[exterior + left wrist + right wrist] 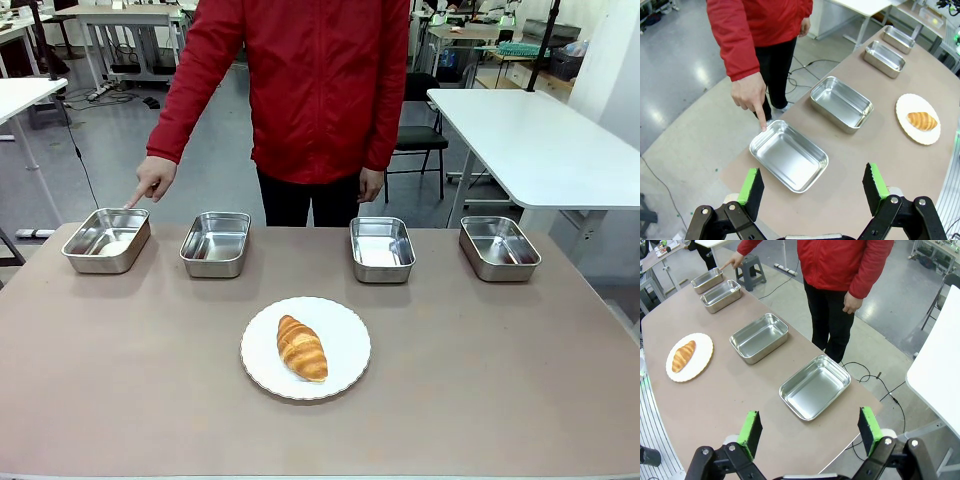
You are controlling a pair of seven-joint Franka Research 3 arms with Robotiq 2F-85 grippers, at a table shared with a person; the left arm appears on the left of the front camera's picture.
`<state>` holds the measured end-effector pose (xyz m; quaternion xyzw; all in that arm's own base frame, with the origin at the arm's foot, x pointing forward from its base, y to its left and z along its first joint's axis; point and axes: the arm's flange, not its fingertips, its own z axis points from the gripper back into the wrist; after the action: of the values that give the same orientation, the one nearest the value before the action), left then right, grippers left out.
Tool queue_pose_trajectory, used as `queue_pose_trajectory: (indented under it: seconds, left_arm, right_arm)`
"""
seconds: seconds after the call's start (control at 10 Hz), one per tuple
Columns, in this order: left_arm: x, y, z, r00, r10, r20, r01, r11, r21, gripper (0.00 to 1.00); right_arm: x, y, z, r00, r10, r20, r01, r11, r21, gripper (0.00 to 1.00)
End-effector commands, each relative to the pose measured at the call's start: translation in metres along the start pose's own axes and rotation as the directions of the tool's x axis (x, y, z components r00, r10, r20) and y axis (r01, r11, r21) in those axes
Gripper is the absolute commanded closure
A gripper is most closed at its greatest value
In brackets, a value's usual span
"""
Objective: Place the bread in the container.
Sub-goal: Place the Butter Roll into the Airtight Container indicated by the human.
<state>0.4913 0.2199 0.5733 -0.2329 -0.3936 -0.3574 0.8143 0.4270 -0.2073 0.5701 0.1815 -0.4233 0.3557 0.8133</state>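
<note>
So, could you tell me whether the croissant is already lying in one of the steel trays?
No, the croissant lies on the round white plate.

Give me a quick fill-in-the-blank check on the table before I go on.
The croissant lies on a white ____. A row of ____ steel trays stands beyond it. The person's hand points at the tray farthest to the robot's ____. The left gripper and right gripper are both ____.
Missing: plate; four; left; open.
</note>
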Motion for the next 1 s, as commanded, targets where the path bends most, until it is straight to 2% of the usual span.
queue_pose_trajectory:
  seconds: [0.0,0.3,0.4,0.6,0.8,0.9]
  left_arm:
    - [0.001,-0.001,0.001,1.0,-0.013,0.003,0.013,1.0,-0.007,0.0]
    - [0.0,0.0,0.0,1.0,0.0,0.0,0.0,1.0,0.0,0.0]
    - [0.02,-0.007,0.003,1.0,0.008,-0.003,-0.008,1.0,-0.003,0.0]
    - [0.05,-0.026,-0.014,0.994,0.094,-0.057,-0.093,0.995,0.03,0.0]
    - [0.072,-0.044,-0.033,0.993,0.088,-0.082,-0.081,0.993,0.082,0.0]
    - [0.076,-0.041,-0.037,0.992,0.098,-0.086,-0.09,0.992,0.089,0.0]
  right_arm:
    - [0.001,0.0,0.0,1.0,0.004,0.005,-0.004,1.0,0.004,0.0]
    - [0.001,0.0,0.0,1.0,0.004,0.005,-0.004,1.0,0.004,0.0]
    - [0.001,0.0,0.0,1.0,0.004,0.005,-0.004,1.0,0.004,0.0]
    - [0.001,0.0,0.0,1.0,0.004,0.005,-0.004,1.0,0.004,0.0]
    - [0.001,0.0,0.0,1.0,0.004,0.005,-0.004,1.0,0.004,0.0]
    - [0.001,0.0,0.0,1.0,0.004,0.005,-0.004,1.0,0.004,0.0]
